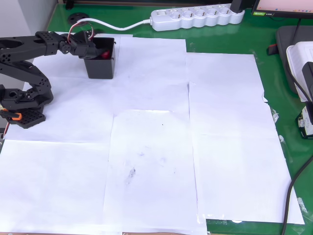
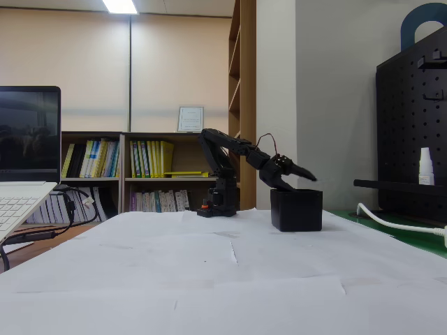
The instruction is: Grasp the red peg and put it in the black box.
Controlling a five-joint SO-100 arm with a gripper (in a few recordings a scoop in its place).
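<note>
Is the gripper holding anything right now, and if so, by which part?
Cannot tell. In the overhead view the gripper reaches into the black box, with the red peg at the jaws, but whether they clamp it, or where, is hidden.

we see white paper sheets (image 1: 146,122) covering the green table (image 1: 274,88), a white power strip (image 1: 195,17) along its far edge, a laptop (image 2: 24,160) at its near edge.
</note>
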